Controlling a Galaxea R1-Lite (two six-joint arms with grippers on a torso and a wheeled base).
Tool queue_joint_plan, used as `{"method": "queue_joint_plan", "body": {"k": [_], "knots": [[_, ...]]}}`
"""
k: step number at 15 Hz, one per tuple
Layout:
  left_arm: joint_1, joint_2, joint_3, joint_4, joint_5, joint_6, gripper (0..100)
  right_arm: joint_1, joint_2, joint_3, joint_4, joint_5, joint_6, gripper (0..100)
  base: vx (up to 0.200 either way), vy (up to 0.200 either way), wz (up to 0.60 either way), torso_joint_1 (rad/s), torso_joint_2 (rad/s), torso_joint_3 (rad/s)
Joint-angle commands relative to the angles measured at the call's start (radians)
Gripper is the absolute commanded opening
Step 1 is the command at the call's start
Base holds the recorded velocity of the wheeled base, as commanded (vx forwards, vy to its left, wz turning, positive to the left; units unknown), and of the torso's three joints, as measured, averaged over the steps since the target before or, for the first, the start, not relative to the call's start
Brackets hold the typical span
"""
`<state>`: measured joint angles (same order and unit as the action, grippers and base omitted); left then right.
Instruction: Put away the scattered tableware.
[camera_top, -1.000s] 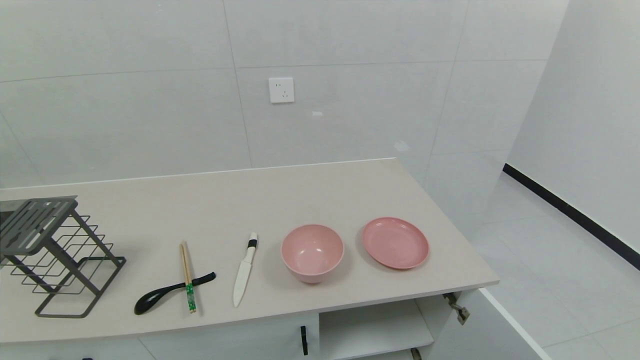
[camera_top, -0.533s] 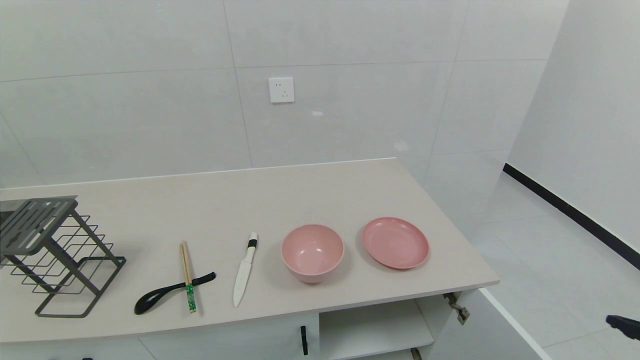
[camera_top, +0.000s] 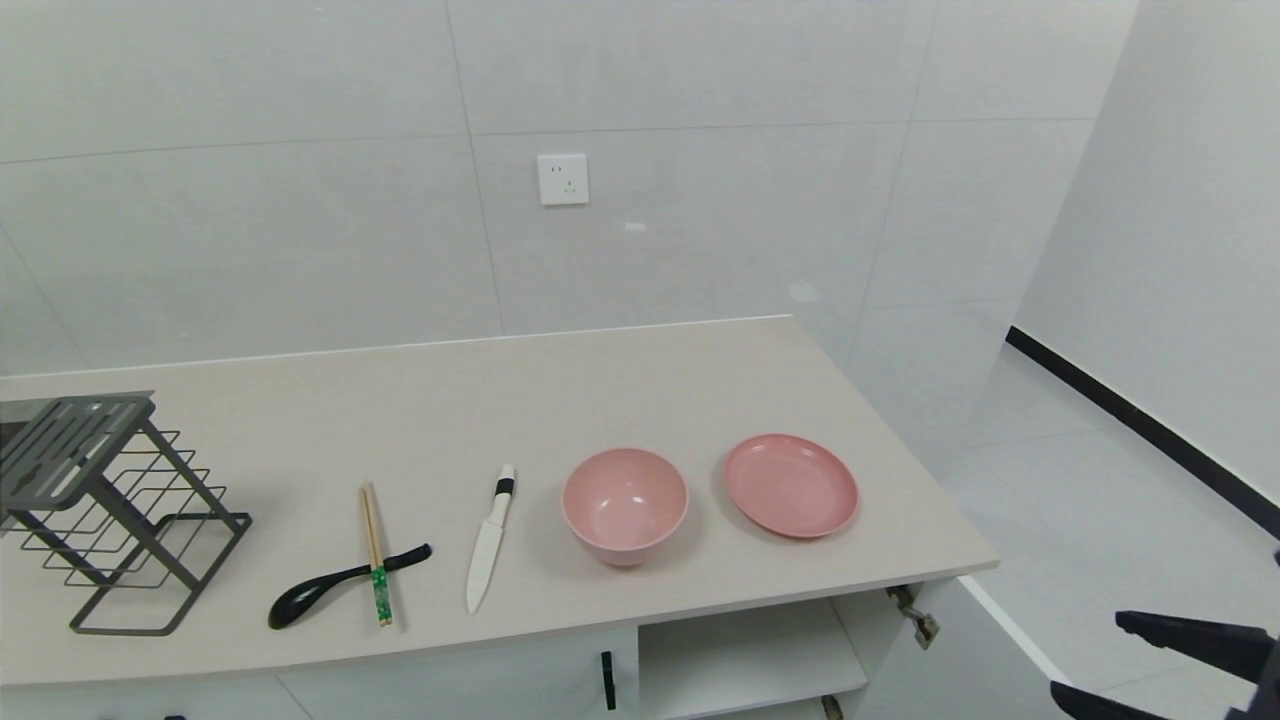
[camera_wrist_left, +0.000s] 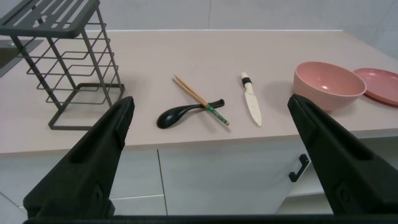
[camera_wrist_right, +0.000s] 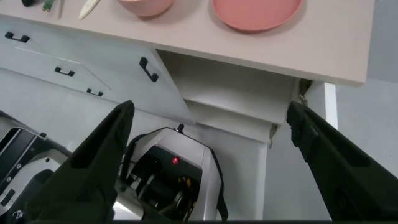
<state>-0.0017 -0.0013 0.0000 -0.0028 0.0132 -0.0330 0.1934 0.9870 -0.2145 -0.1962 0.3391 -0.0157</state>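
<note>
Head view: on your table, the pink bowl sits near the front edge. The pink plate is at its 3 o'clock and the white knife at its 9 o'clock. Farther toward 9, the chopsticks lie across the black spoon, then comes the wire rack. Your right gripper hangs at the bowl's 4 o'clock, off the table's corner, fingers apart.

Left wrist view: your left gripper is spread wide in front of the table, facing the spoon and chopsticks.

Right wrist view: the right gripper is splayed before the open cabinet under the plate.
</note>
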Motion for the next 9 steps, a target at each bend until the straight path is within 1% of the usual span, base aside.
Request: {"method": "queue_joint_plan", "body": {"k": [1,3,4,9], "knots": [[0.000,0.001,0.000,-0.002,0.001,-0.001,100,0.003,0.271,0.001,-0.166,-0.002,-0.010,100,0.000,0.000,0.00,0.000,0.00,0.000],[0.000,0.001,0.000,-0.002,0.001,-0.001,100,0.003,0.378,-0.005,-0.269,-0.003,-0.053,100,0.000,0.000,0.00,0.000,0.00,0.000],[0.000,0.001,0.000,-0.002,0.001,-0.001,100,0.003,0.418,-0.009,-0.299,-0.005,-0.062,100,0.000,0.000,0.00,0.000,0.00,0.000],[0.000,0.001,0.000,0.000,0.001,-0.001,100,0.001,0.565,-0.072,-0.374,-0.005,-0.064,100,0.000,0.000,0.00,0.000,0.00,0.000]]}}
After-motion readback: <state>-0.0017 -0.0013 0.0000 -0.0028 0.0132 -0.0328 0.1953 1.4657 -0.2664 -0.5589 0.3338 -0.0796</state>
